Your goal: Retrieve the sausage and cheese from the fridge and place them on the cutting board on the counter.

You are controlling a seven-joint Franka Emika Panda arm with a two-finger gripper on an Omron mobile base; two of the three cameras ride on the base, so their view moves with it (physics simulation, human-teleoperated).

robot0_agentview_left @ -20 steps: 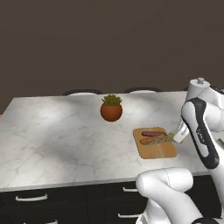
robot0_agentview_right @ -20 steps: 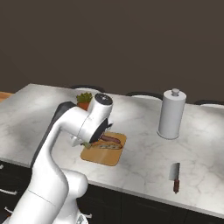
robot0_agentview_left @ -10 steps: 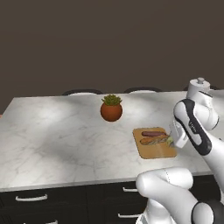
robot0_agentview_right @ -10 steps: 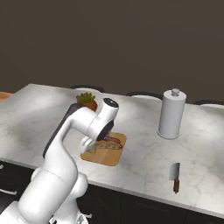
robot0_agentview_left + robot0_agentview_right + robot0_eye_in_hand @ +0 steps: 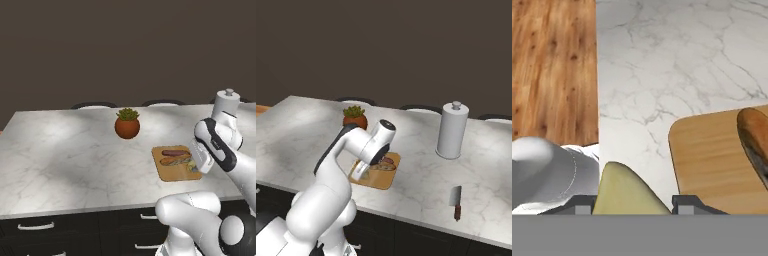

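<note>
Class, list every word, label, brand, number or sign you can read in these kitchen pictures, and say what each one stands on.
None: no readable text anywhere.
Light-brown wooden cutting board: bare wood.
White cylindrical canister: unmarked.
Terracotta plant pot: unmarked.
Red-handled knife: no brand visible.
White-grey marbled counter: veining only.

The counter (image 5: 75,155) looks like polished stone, white-grey with fine darker veins and a soft sheen, over matt black drawer fronts with bright metal handles (image 5: 35,226). The cutting board (image 5: 712,165) is smooth light-brown wood with faint grain and a satin finish. The sausage (image 5: 175,160) has a mottled reddish-brown skin, slightly glossy. The cheese (image 5: 624,192) is a smooth, matt yellowish-olive surface. The floor (image 5: 552,65) beyond the counter edge is warm knotted wood planking. The plant pot (image 5: 127,128) looks like matt terracotta, the tall canister (image 5: 451,131) like smooth pale-grey plastic or paper, and the knife (image 5: 456,202) has a dull metal blade and a reddish handle.
</note>
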